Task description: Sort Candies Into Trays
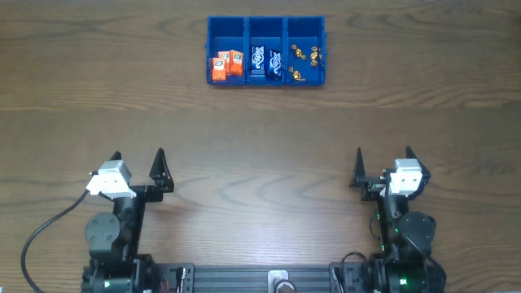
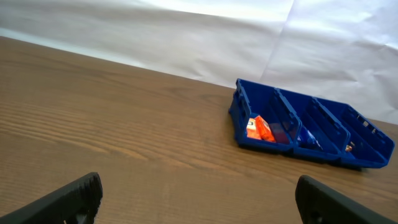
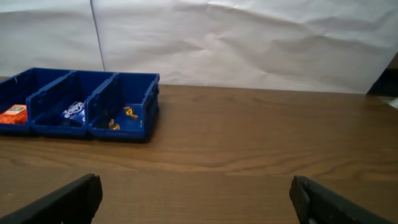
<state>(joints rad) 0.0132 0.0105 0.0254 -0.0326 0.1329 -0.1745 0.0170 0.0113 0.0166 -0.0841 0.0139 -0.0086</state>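
The candies look sorted in the blue tray (image 1: 266, 19): orange packets (image 1: 226, 67), blue packets (image 1: 265, 61) and gold candies (image 1: 303, 59) each have their own compartment. The left gripper (image 1: 138, 155) and the right gripper (image 1: 383, 155) are open and empty, well apart from the tray. It is best to disturb nothing.

Jaws spread wide apart, only bare tabletop (image 2: 124, 118) between them. Wood-grain surface runs ahead of the jaws. Blue tray (image 2: 267, 144) sits well ahead, off toward the right jaw's side, set at an angle, flat on the tabletop. Three compartments side by side. The one nearest the jaws holds orange candies (image 2: 260, 129). The middle one holds a blue packet (image 2: 309, 142), partly hidden by the divider. The farthest one shows a bit of gold candy (image 2: 349, 147), too small to count. White sheet (image 2: 186, 31) hangs beyond the tabletop's far edge, behind the tray.
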